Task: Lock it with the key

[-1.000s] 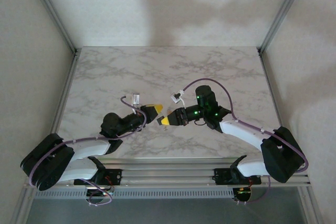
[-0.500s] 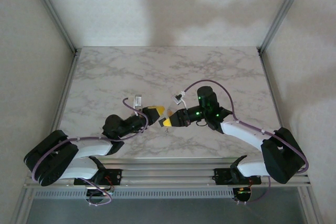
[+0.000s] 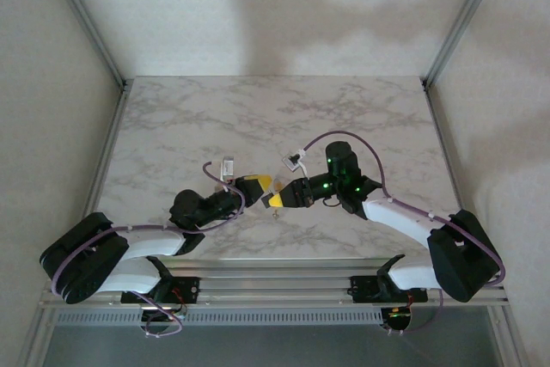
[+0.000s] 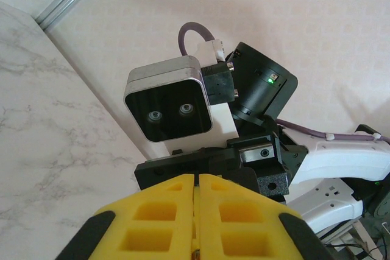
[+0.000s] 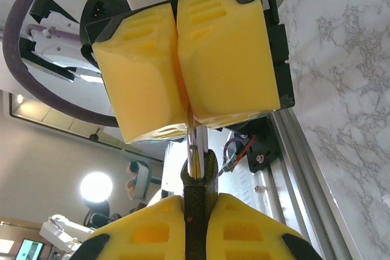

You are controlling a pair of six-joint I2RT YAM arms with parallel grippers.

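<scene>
here, at the centre of the top view over the white marble table (image 3: 258,118), the two arms meet tip to tip. in the lower middle of the right wrist view the right gripper (image 5: 196,206) is clamped on the dark-headed metal key (image 5: 196,178). the key points up into the seam of the left gripper (image 5: 184,120), whose yellow pads (image 5: 225,59) are pressed together; whether they hold anything cannot be told.

No lettering, brand or number is readable; the wrist cameras near the middle of the top view are too small to make out
</scene>
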